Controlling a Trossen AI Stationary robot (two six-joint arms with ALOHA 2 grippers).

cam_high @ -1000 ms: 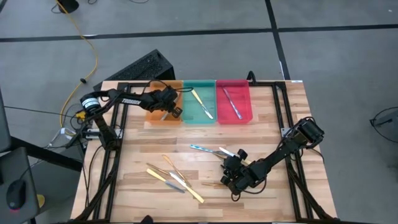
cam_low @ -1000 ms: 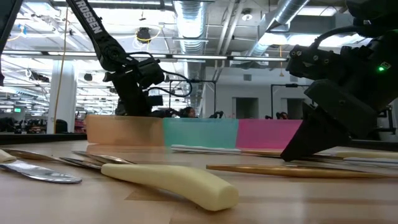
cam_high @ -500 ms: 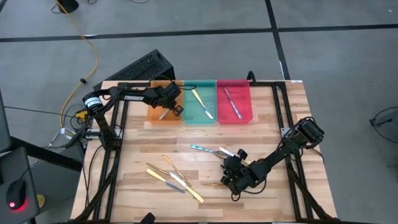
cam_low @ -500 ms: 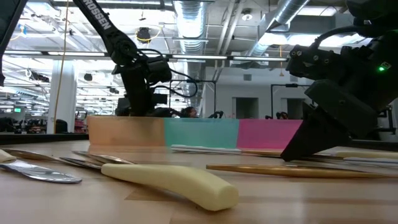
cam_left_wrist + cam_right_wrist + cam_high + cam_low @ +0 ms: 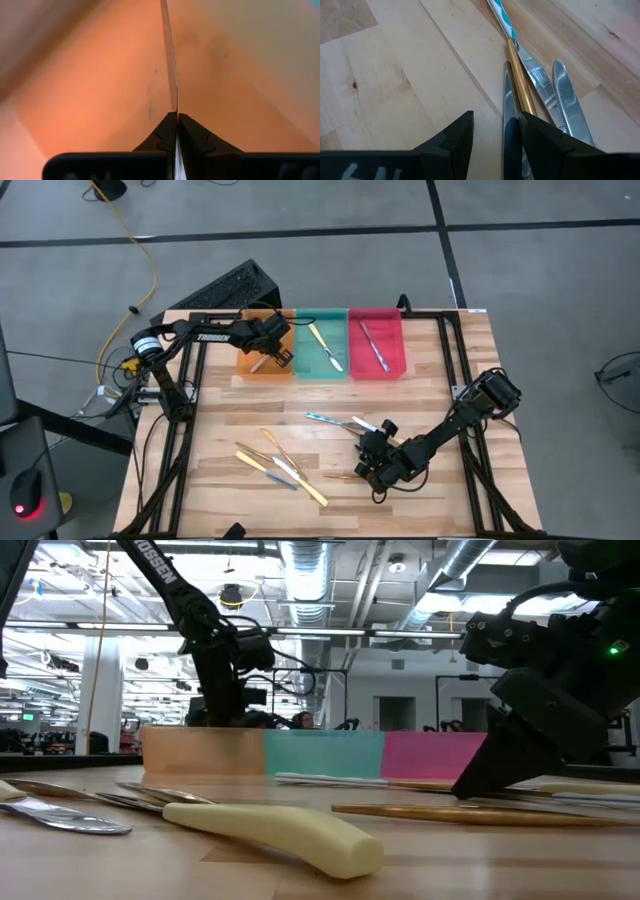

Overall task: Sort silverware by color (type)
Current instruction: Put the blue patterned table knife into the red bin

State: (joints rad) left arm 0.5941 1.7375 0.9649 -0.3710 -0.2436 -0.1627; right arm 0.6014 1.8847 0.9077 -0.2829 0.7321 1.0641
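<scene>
The left gripper [image 5: 272, 356] hung over the translucent orange plastic tray [image 5: 250, 366] at the far side of the pale, grained wooden table [image 5: 220, 420], its dark fingers [image 5: 165, 137] pressed together on a thin, flat metal knife blade [image 5: 170, 65] with a fine serrated edge that pointed down toward the tray's smooth orange floor. White capital letters ran along the left arm, readable only in part as "TROSSEN" in the high view.

Beside the orange tray stood a green plastic tray [image 5: 306, 366] holding a pale yellow-handled utensil [image 5: 322, 344], and next to that a red plastic tray [image 5: 396, 360] holding a slim silver utensil with a bluish handle [image 5: 372, 345].

The right gripper [image 5: 372, 468] sat low at the near middle of the table, its matte black fingers [image 5: 451, 140] spread apart, with a shiny silver blade [image 5: 509, 115] lying between them. Just beside that blade lay a slender bronze-gold handle [image 5: 521, 85], a polished silver knife blade [image 5: 536, 82] and a serrated silver knife [image 5: 570, 100]; a teal-and-white striped handle [image 5: 499, 14] lay beyond them.

More loose silverware [image 5: 280, 465] lay scattered on the near left part of the table, among it a thick, rounded, pale yellow handle [image 5: 280, 830] with a smooth matte surface, and a thin bronze-gold rod [image 5: 440, 812].
</scene>
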